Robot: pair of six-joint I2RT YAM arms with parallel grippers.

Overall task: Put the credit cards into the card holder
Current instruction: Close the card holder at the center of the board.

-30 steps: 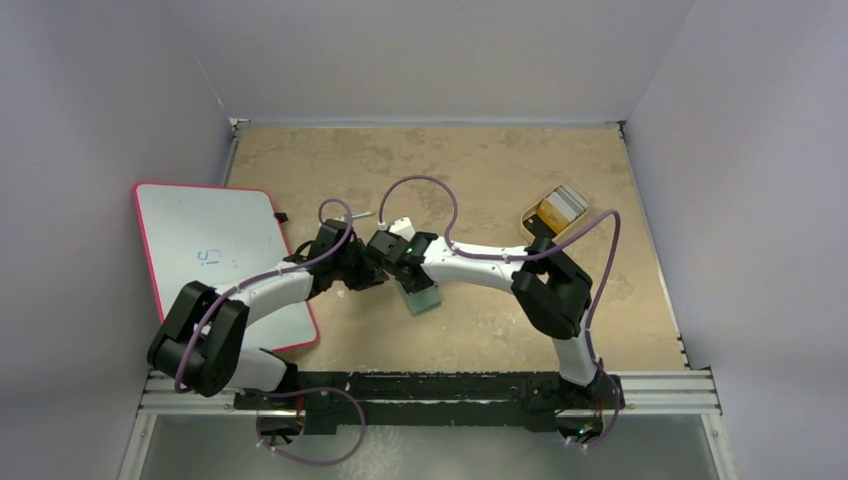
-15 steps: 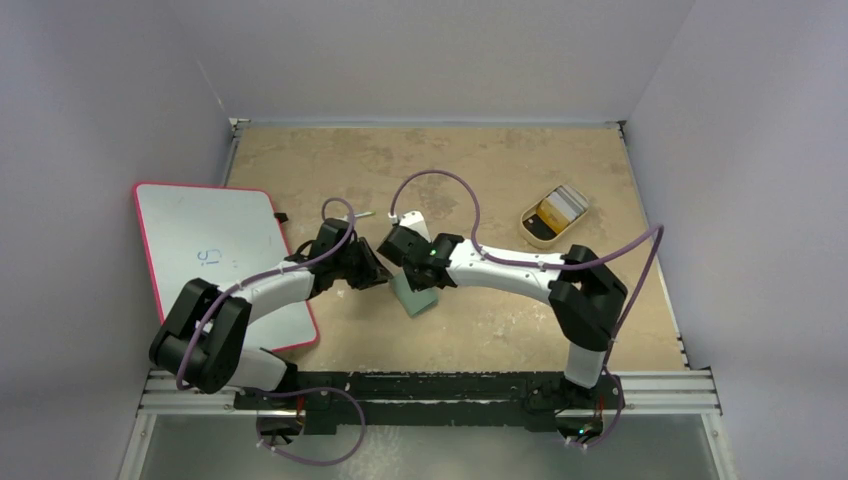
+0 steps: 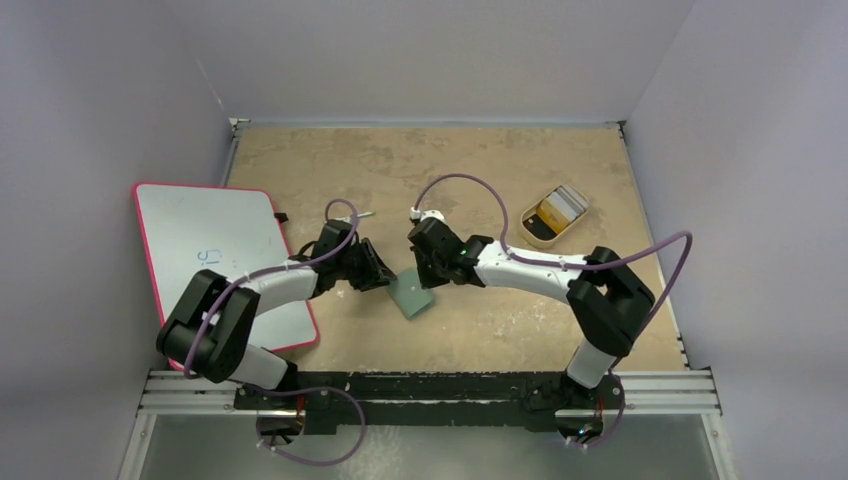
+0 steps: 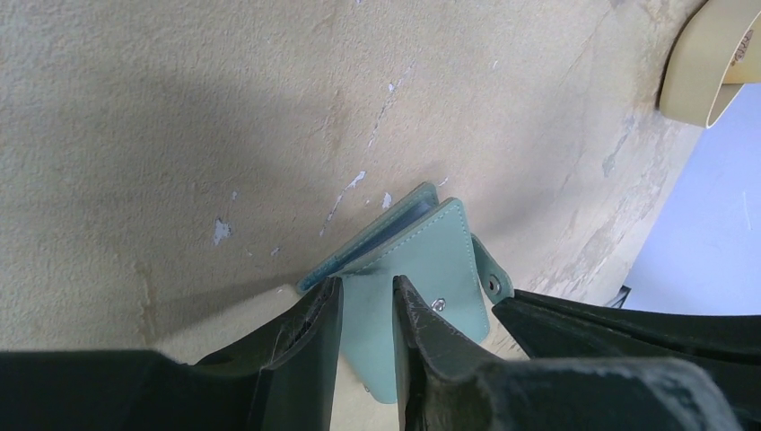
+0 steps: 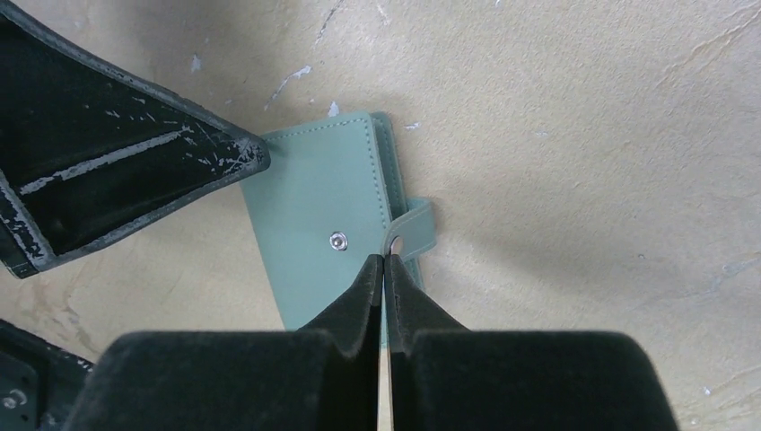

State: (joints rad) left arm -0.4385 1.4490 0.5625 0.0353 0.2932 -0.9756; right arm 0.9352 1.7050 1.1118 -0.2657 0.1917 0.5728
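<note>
Right pincer (image 5: pixel 384 259) turned, tips together at the card holder's (image 5: pixel 314 215) edge; left pincer (image 4: pixel 368 280) parted.

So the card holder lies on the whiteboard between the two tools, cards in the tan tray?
Not on the whiteboard: the top view shows the card holder on the bare table, between the left tool and right tool; cards in the tray.

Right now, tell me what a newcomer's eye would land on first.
Both hands meet over the grey-green card holder in the middle of the table: the left hand open at its edge, the right hand pinched shut at its snap tab. At the far right, a tan tray holds the credit cards.
</note>
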